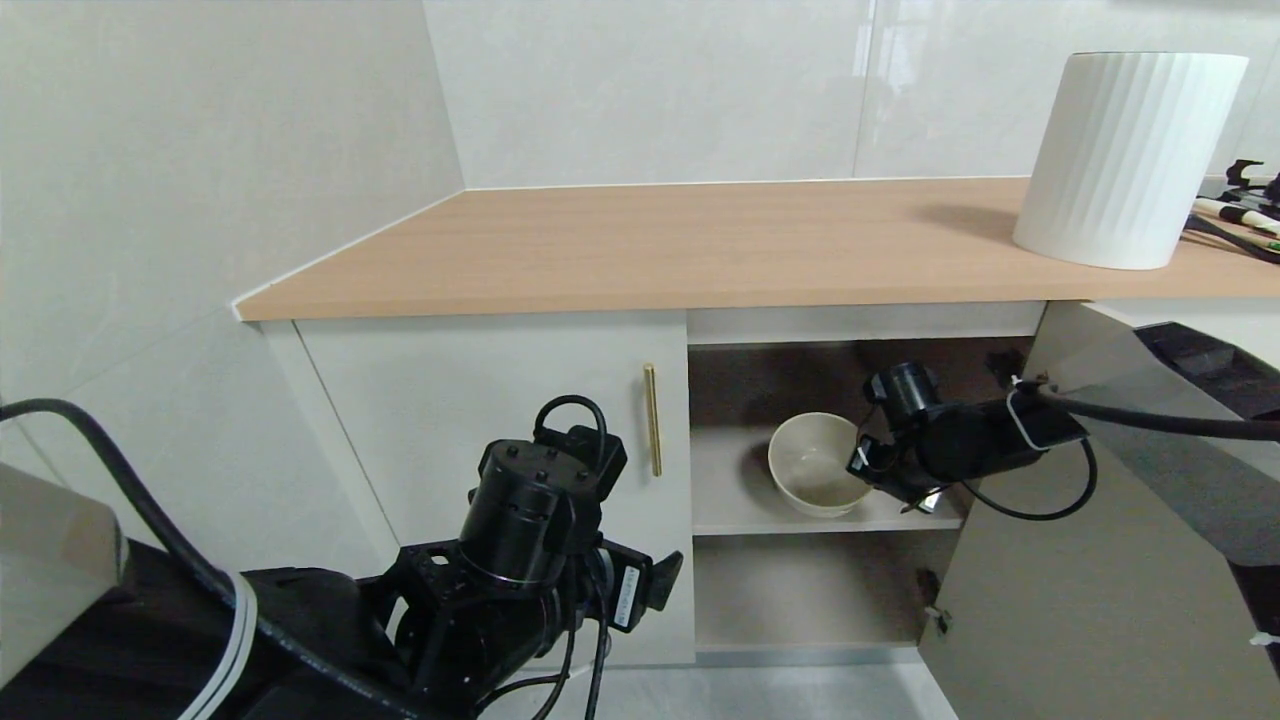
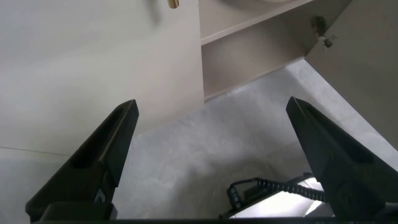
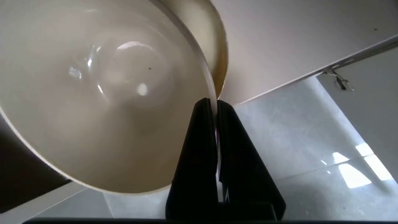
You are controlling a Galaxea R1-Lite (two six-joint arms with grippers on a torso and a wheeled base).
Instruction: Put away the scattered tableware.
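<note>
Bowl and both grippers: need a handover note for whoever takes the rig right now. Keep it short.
Right gripper: shut on the rim of the bowl, holding it tilted inside the cabinet, just over the shelf. I cannot tell whether the bowl touches the shelf.
Left gripper: open, empty, low over the floor in front of the closed left door.
Done: right door open, bowl brought into the cabinet.
Left: set the bowl into the other bowl on the shelf, release, back the arm out, probably shut the door.
Also there: white ribbed container on the counter.
</note>
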